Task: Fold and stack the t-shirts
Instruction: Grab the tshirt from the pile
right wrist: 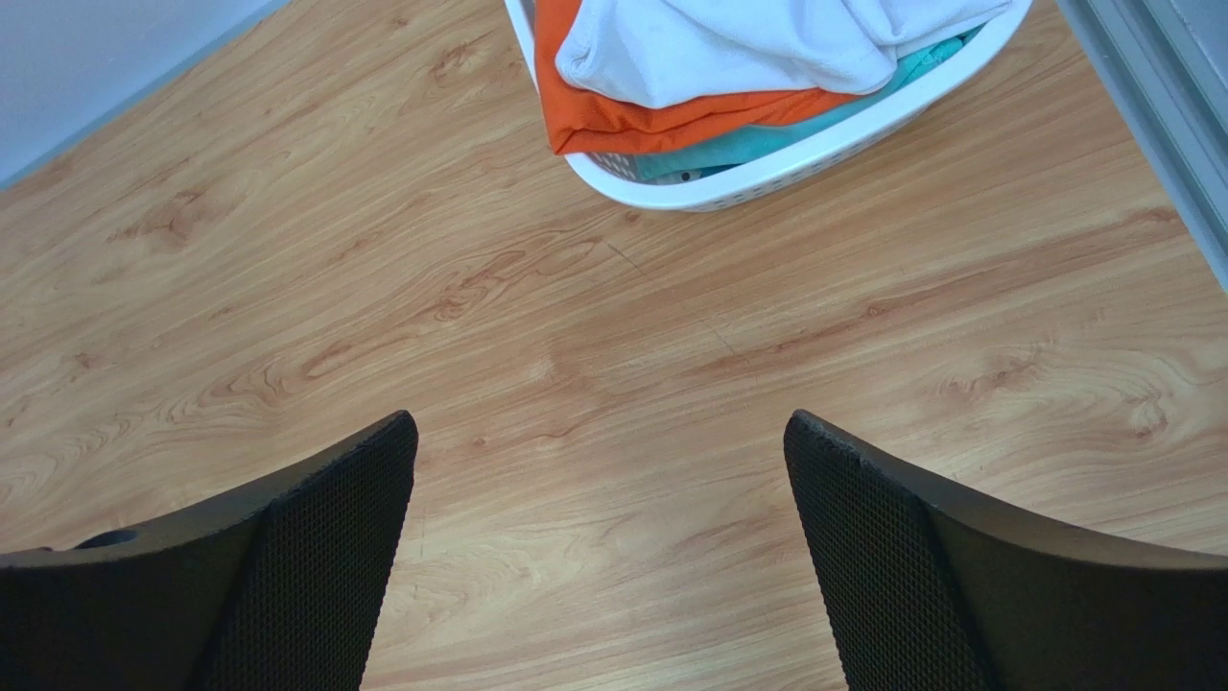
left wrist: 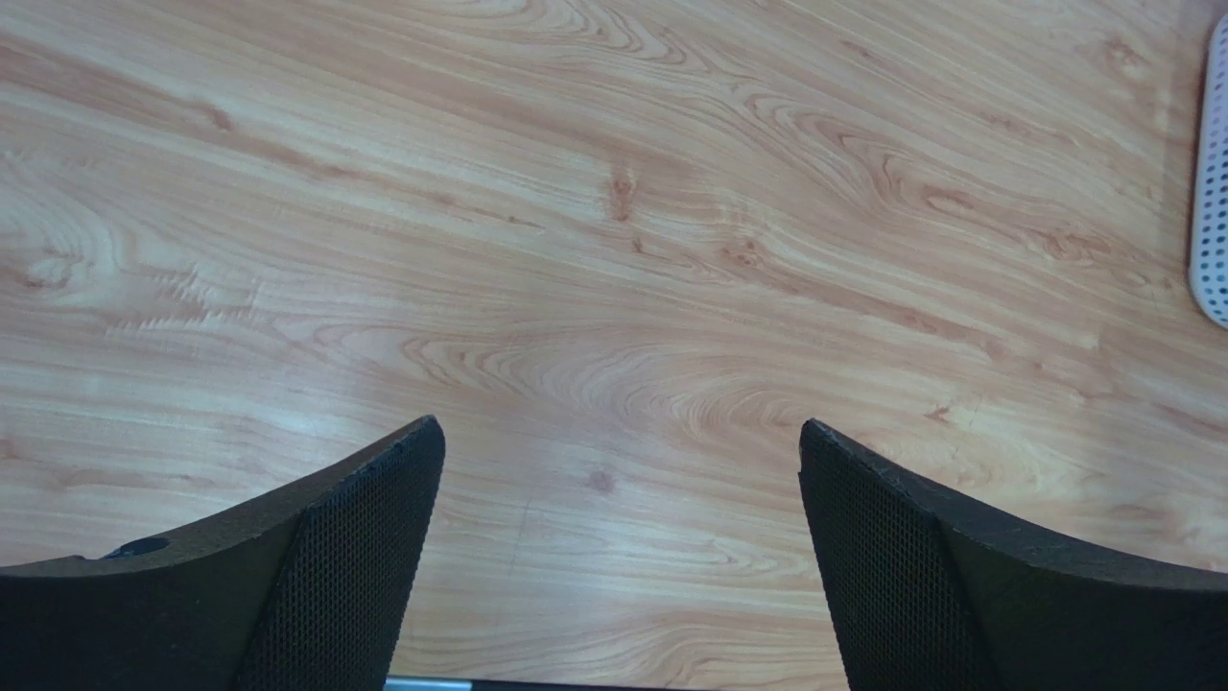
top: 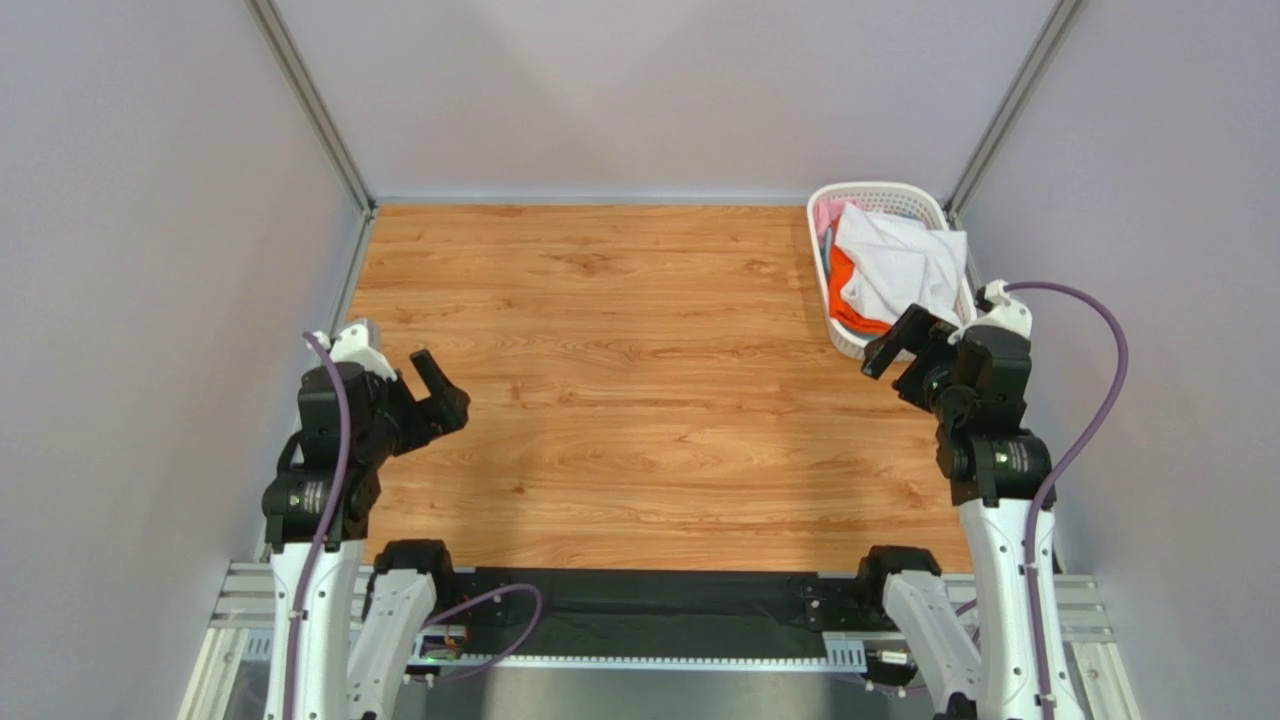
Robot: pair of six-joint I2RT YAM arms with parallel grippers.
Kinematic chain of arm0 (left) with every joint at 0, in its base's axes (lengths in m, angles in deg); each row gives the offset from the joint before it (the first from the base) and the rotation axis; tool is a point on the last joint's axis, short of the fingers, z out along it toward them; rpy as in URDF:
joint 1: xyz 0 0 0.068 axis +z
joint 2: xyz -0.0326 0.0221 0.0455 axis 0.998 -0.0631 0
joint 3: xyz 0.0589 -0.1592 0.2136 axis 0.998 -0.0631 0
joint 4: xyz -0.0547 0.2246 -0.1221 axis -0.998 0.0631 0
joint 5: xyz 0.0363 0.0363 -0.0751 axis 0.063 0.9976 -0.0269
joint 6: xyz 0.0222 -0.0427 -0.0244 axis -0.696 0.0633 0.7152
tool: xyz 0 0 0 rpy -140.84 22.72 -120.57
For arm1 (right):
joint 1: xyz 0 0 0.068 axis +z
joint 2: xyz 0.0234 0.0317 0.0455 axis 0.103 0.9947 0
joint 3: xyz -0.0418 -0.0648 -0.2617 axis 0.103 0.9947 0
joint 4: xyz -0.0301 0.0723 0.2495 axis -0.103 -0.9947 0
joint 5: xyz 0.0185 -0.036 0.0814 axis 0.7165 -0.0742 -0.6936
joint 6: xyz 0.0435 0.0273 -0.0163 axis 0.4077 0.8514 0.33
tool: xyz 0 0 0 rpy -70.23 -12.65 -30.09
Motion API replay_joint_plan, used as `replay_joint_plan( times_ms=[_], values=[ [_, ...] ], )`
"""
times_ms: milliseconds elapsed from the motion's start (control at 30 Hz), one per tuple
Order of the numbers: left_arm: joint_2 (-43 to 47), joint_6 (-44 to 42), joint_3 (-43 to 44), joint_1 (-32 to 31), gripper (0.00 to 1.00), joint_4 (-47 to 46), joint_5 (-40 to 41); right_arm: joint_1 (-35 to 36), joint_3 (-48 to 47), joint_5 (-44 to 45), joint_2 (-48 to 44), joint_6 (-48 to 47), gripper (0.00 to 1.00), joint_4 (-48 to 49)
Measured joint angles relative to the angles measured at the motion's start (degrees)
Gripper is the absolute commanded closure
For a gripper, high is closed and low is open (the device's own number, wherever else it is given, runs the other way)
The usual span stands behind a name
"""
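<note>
The t-shirts lie crumpled in a white lattice basket at the table's back right. A white shirt is on top, an orange one hangs over the near rim, and a pink edge shows at the left wall. In the right wrist view the white shirt covers the orange shirt, with a teal one below. My right gripper hovers open just in front of the basket, empty. Far to the left, my left gripper is open over bare wood.
The wooden table is walled in by grey panels on the left, back and right. The basket's edge shows at the right border of the left wrist view. A metal rail runs along the table's right side.
</note>
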Motion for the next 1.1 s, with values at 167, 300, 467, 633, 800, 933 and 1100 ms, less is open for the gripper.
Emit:
replay_joint_plan(
  times_ms=[167,300,467,633,800,933,1100],
  values=[
    [-0.26,0.09,0.00,0.00,0.00,0.00,0.39,0.00,0.00,-0.44,-0.09,-0.20,0.00,0.48],
    [-0.17,0.85,0.00,0.00,0.00,0.00,0.96,0.00,-0.09,-0.52,2.14,-0.17,0.00,1.99],
    [0.26,2.40,0.00,0.00,0.00,0.00,1.05,-0.09,-4.63,3.21,11.32,-0.31,0.00,2.32],
    [1.75,2.91,0.00,0.02,0.00,0.07,1.64,-2.14,-16.57,5.55,32.11,-1.18,0.02,4.31],
    [2.89,3.04,-0.42,0.00,0.00,0.79,2.89,-5.27,-30.12,7.39,53.94,-2.32,0.09,3.13],
    [2.99,3.08,-0.70,0.00,0.00,1.51,3.45,-6.56,-38.10,7.87,66.25,-4.13,0.33,0.90],
    [2.99,3.08,-0.70,0.00,0.00,1.68,3.80,-6.45,-39.19,7.67,68.35,-5.29,0.79,-2.01]
  ],
)
